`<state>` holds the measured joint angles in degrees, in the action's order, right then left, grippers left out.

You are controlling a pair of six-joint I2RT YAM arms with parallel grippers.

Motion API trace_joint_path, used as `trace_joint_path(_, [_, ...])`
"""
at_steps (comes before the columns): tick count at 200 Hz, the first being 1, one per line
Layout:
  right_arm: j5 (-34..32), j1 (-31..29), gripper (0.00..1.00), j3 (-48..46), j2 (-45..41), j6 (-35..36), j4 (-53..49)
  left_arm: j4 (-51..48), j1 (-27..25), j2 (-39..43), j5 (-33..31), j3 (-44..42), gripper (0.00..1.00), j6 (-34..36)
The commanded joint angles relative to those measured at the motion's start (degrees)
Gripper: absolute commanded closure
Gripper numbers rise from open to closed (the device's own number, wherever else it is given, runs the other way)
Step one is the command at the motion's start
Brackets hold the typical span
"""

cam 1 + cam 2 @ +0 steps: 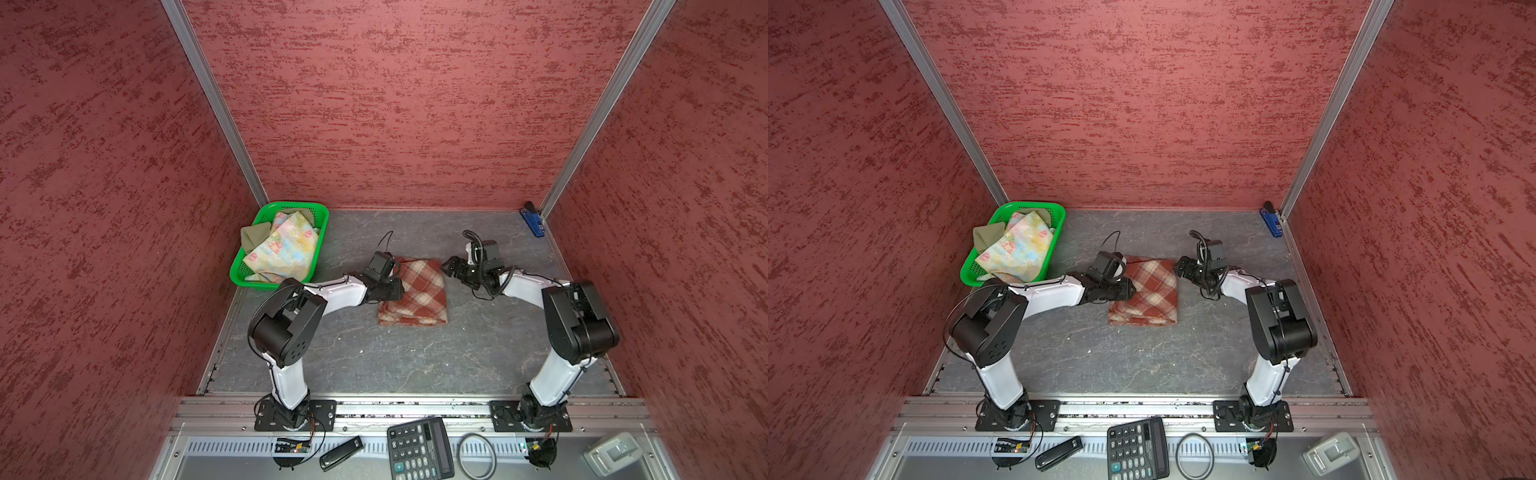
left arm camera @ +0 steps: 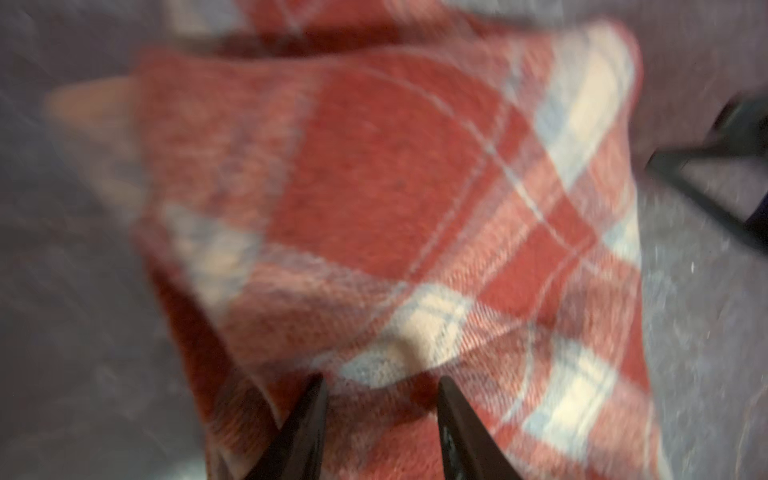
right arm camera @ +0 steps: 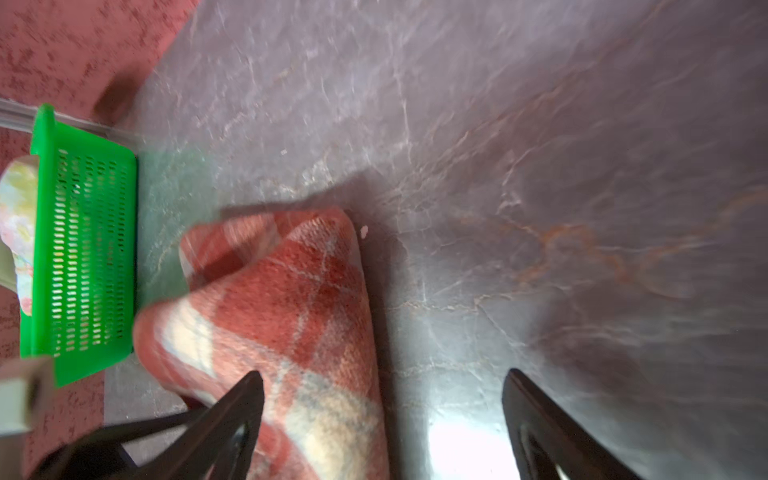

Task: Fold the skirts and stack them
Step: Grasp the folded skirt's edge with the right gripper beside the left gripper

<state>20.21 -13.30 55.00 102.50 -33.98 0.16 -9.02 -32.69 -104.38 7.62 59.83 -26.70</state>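
Hovering low over the plaid skirt [image 1: 415, 291], the left end effector [image 2: 382, 386] has its jaws about half parted. Cloth lies directly under the tips and a small cream bump rises just ahead of them, but no fold is visibly pinched. Opposite it, at the skirt's other side, the right end effector [image 3: 383, 374] stands wide open and empty, with one finger over the cloth's edge and the other over bare surface [image 1: 415, 357]. Between the two the skirt rests folded, its far corner loosely rolled. Further out from the left end effector, near the plaid but apart from it, the green basket [image 1: 297, 205] holds the floral skirt [image 1: 282, 249] and the olive skirt [image 1: 253, 239], both loosely bundled.

If the left jaws close here, they would likely nip only the top layer, and any lift would peel the fold open. The right finger, if it sweeps away low, could drag that edge askew.
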Motion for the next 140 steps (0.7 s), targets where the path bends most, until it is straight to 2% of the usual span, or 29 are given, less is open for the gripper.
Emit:
trace_joint_path(1, [4.51, 0.04, 0.09, 1.13, 2.98, 0.63, 5.60, -1.53, 1.90, -3.68, -0.18, 0.37, 0.56, -0.40])
trace_joint_path(46, [8.86, -0.76, 0.13, 2.15, 9.01, -0.86, 11.90, 1.09, 3.43, -6.90, 2.26, 0.02, 0.59, -0.49])
trace_joint_path(107, [12.75, -2.61, 0.21, 4.76, 17.51, -6.81, 21.65, 2.94, 4.23, -8.32, 4.44, 0.15, 0.62, -0.20])
trace_joint_path(119, [13.51, -2.66, 0.26, 4.71, 18.55, -8.41, 24.44, 2.97, 4.38, -8.39, 4.85, 0.17, 0.62, -0.20])
trace_joint_path(140, [13.33, -2.87, 0.47, 3.58, 18.81, -9.91, 29.82, 3.38, 4.79, -8.39, 5.32, -0.14, 0.63, -0.37])
